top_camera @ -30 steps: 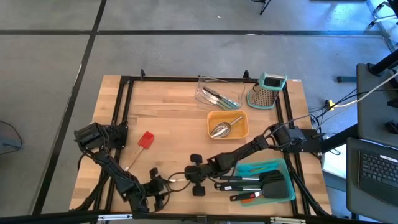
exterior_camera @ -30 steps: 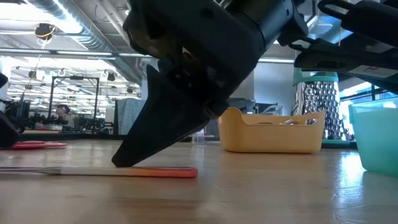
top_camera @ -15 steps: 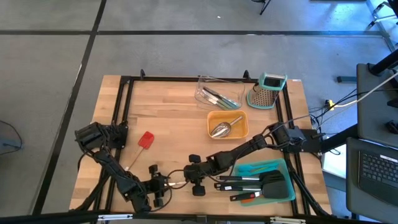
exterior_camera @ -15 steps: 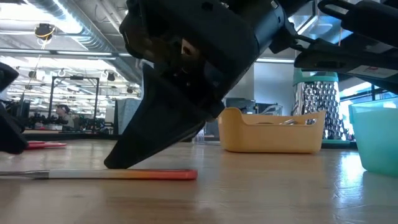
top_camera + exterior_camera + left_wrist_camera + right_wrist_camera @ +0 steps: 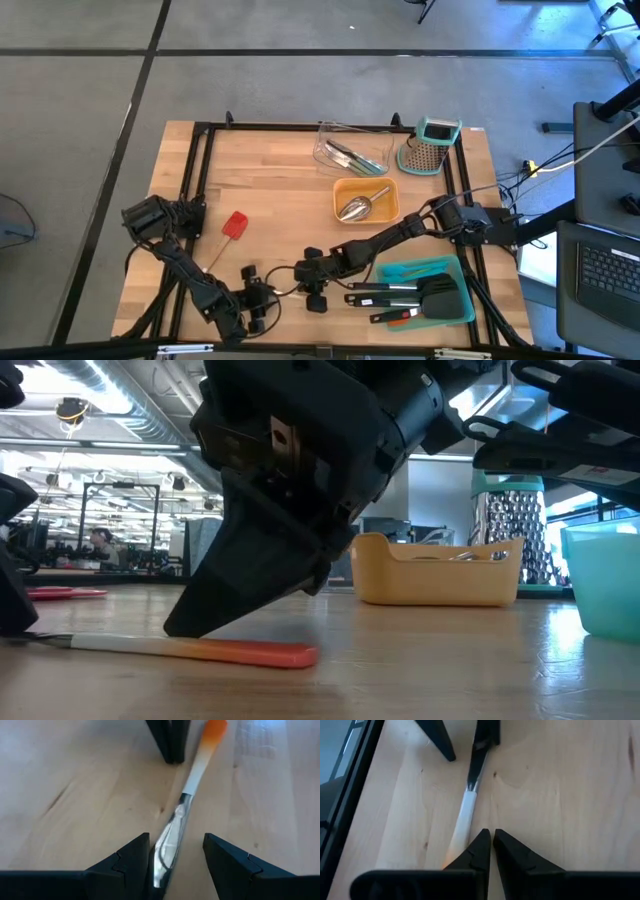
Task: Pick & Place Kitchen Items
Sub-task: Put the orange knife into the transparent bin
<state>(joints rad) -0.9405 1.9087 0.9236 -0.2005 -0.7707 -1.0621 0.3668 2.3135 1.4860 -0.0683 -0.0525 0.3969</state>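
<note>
- Knife (image 5: 192,775) with an orange-and-white handle and steel blade lying flat on the desk (image 5: 270,180), at the near edge, between the two arms.
- Left hand (image 5: 175,840) open, low over the blade end, one finger on each side of the blade; straddling it, likely lined up for a pinch. Nothing gripped yet.
- Right hand (image 5: 491,834) nearly closed, only a sliver between the tips, nothing between them. Tips down at the desk just beside the handle, seemingly to steady or nudge the knife towards the left hand.
- Cannot tell whether the right tips touch the handle.
- In the low view the orange handle end (image 5: 240,651) sits flat on the wood, below the dark right hand.
- Red spatula (image 5: 234,226) loose on the desk, left of centre, well apart from both hands; not yet sorted.
- Black spatulas (image 5: 440,295) already in the teal tray (image 5: 440,266), near right.
- Steel scoop (image 5: 355,208) in the orange tray (image 5: 340,188), more cutlery in the clear tray (image 5: 325,150) behind it.
- Grater (image 5: 430,148) at the far right, standing apart.
- Judged step: getting hold of the knife; a flat blade is hard to lift and could slip.
</note>
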